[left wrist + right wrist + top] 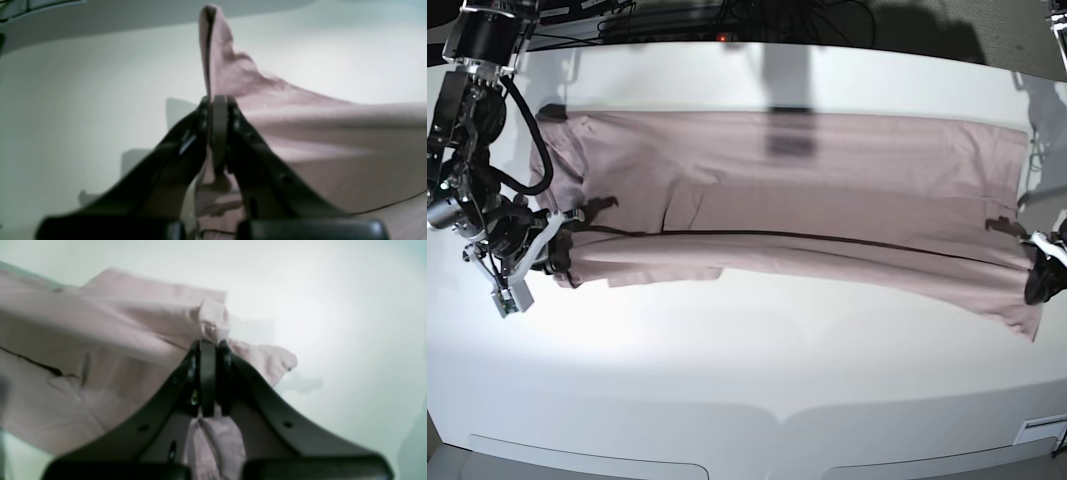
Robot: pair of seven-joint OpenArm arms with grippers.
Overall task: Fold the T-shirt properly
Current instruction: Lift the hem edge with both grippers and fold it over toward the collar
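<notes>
The dusty pink T-shirt point(807, 215) lies stretched wide across the white table point(747, 370), with a long fold line along its middle. My left gripper point(1033, 288), at the right of the base view, is shut on the T-shirt's right edge; in the left wrist view the cloth point(230, 73) sticks up past the closed gripper point(218, 103). My right gripper point(562, 262), at the left of the base view, is shut on the T-shirt's left edge; in the right wrist view a bunch of cloth point(213, 318) sits at the closed gripper point(208, 346).
Black cables and gear point(727, 18) lie beyond the table's far edge. The table's front edge point(777, 425) runs along the bottom of the base view. A wide bare strip of white table lies in front of the T-shirt.
</notes>
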